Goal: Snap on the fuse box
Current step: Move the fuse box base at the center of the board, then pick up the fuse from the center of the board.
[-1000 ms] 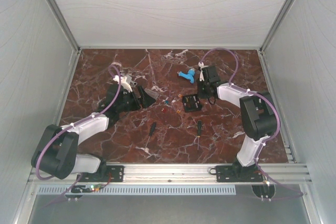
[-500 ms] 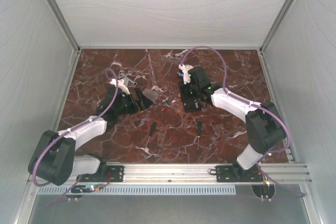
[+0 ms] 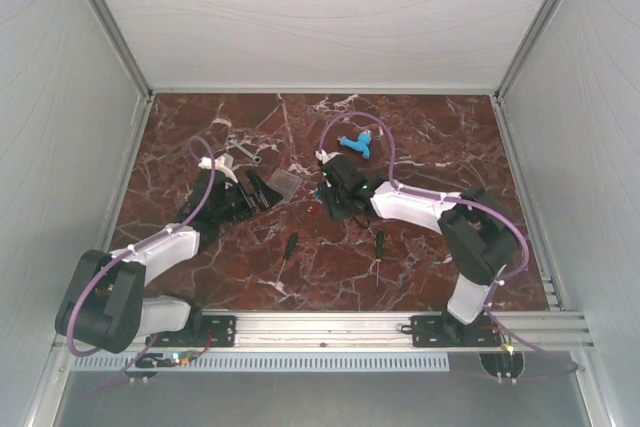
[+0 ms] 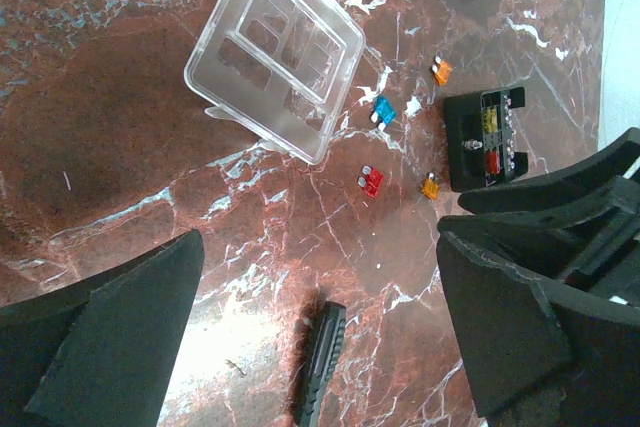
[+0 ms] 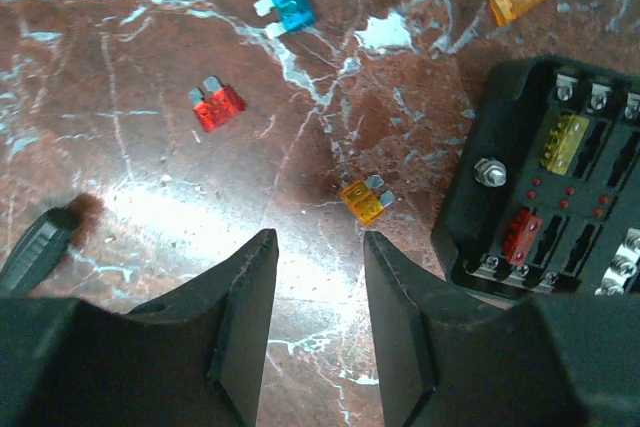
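Two grippers flank the clear lid (image 3: 285,182) from above: left gripper (image 3: 258,190) at 8 o'clock, right gripper (image 3: 330,202) at 4 o'clock. Left wrist: jaws wide apart, empty; fuse box (image 4: 487,137) at 4 o'clock from the lid. Right wrist: jaws slightly apart, empty; fuse box at 2 o'clock.

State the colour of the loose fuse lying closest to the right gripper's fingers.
The fuse is orange; the right wrist view shows it best.

Shot from high above and behind, looking down on the whole table (image 3: 450,147). Shot close from each wrist, angled downward, with the fuse box (image 4: 485,137) and loose fuses (image 5: 217,105) shared.
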`<state>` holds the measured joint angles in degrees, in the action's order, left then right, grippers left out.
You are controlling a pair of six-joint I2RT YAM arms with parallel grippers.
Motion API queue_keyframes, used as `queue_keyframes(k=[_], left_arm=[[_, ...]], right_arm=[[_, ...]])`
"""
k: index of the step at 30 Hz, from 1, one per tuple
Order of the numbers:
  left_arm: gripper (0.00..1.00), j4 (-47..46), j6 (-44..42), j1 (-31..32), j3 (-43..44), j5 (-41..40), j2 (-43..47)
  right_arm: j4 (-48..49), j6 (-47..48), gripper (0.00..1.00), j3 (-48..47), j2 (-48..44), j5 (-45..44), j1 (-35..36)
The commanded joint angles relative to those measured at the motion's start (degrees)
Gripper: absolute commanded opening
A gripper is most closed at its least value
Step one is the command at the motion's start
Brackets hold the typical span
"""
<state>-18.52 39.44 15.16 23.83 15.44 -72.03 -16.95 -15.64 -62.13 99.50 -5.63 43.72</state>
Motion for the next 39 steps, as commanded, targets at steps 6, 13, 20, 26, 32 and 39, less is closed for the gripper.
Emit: queue_keyframes(k=[6,13,20,26,32,39], left_arm=[[1.0,-2.4,0.5,-0.1,0.3,1.4,0.3],[1.0,-3.1,0.6,-0.1,0.1,1.8,-0.1],[1.0,-3.6,0.7,-0.1,0.2,2.7,-0.6],[1.0,-3.6,0.7,-0.1,0.2,3.2,-0.6],[1.0,-3.8,0.7,-0.1,0.3,3.9,-1.0],[1.0,-3.9,0.7,-0.1,0.4,4.0,-1.2]], right_arm=[[1.5,-13.3,0.37,-0.4,2.7,-17.5,3.9],[3.0,-16.0,0.37,-0.4,4.9,-20.7,3.8],[3.6,-15.8,0.37,-0.9,6.7,-20.9,3.8],[-0.2,-16.8,0.37,-0.3,6.5,-22.2,3.7],[-0.6,-17.7,0.37,2.3,4.2,-21.5,2.9],[0.4,-18.7,0.36,4.3,2.7,-19.9,1.4]])
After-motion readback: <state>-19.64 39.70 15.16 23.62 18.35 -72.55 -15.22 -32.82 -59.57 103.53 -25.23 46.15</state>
